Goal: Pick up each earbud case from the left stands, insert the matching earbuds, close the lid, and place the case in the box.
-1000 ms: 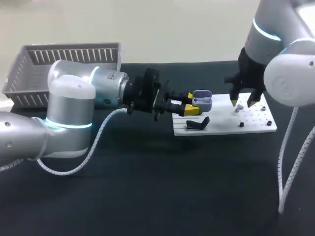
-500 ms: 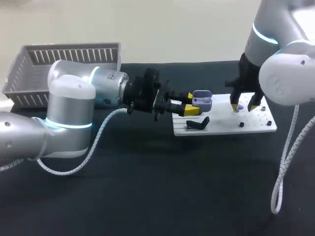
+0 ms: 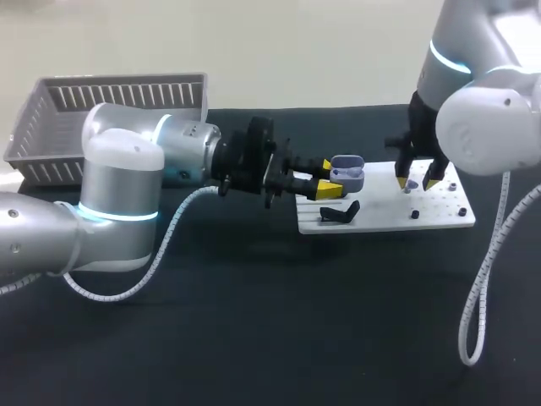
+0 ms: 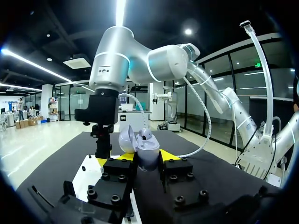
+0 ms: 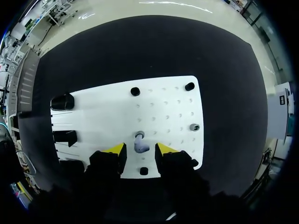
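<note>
Holding the lavender case (image 3: 347, 172) over the left end of the white board (image 3: 439, 216), the left gripper (image 3: 325, 179) is clamped on it in the head view, with the lid up. The right gripper (image 3: 416, 180) hangs over a small pale earbud (image 3: 410, 184) on the board, fingers spread. The basket (image 3: 110, 118) sits back left, well apart. Judged stage: case picked, earbud not yet grabbed, closing and boxing left. Bare black table lies in front of the board, so there is room to swing.

Left wrist view: the case (image 4: 145, 151) is pinched from both sides, its lid (image 4: 125, 140) open toward the other arm. A pale lump inside may be a seated earbud; can't confirm.

Right wrist view: the earbud (image 5: 140, 145) stands between the right gripper's (image 5: 140, 150) fingers with a gap on each side, so it is not gripped. A black peg (image 5: 144, 171) is just beside it and the board edge is near, so clearance is probably tight.
</note>
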### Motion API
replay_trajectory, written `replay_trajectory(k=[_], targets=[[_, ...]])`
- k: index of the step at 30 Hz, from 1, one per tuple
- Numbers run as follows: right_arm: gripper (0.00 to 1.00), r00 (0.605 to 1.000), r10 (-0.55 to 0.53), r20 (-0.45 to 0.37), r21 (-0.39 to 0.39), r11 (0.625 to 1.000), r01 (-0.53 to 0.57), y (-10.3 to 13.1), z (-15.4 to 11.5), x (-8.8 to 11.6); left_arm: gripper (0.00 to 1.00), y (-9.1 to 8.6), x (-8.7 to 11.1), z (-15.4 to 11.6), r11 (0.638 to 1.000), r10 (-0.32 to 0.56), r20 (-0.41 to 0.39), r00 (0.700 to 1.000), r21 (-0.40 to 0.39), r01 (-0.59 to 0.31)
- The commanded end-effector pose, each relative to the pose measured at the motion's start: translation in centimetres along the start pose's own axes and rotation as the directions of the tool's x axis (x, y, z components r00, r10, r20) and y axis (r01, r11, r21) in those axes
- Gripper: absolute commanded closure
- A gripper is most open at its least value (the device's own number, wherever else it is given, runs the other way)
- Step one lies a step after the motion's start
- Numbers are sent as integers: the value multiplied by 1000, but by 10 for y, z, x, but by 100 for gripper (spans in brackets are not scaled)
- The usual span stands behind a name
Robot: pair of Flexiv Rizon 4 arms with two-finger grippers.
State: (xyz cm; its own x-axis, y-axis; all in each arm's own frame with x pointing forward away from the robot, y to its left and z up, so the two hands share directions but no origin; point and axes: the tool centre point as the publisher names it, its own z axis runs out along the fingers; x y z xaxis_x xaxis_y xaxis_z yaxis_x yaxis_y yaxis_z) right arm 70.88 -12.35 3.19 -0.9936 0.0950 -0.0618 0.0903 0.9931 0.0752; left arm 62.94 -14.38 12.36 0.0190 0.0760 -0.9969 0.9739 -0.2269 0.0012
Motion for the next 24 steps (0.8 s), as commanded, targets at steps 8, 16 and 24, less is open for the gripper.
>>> replay_trajectory(k=[8,16,24], targets=[[65,1000,3,-4,4,1000,-2,2,4,-2,100,0,1,0,1000,1,1,1000,-2,-1],[74,1000,6,-6,5,1000,-6,2,5,-4,100,0,1,0,1000,1,1,1000,-2,-1],[87,1000,12,-14,9,1000,-12,1,7,-2,100,0,1,0,1000,1,1,1000,-2,-1]])
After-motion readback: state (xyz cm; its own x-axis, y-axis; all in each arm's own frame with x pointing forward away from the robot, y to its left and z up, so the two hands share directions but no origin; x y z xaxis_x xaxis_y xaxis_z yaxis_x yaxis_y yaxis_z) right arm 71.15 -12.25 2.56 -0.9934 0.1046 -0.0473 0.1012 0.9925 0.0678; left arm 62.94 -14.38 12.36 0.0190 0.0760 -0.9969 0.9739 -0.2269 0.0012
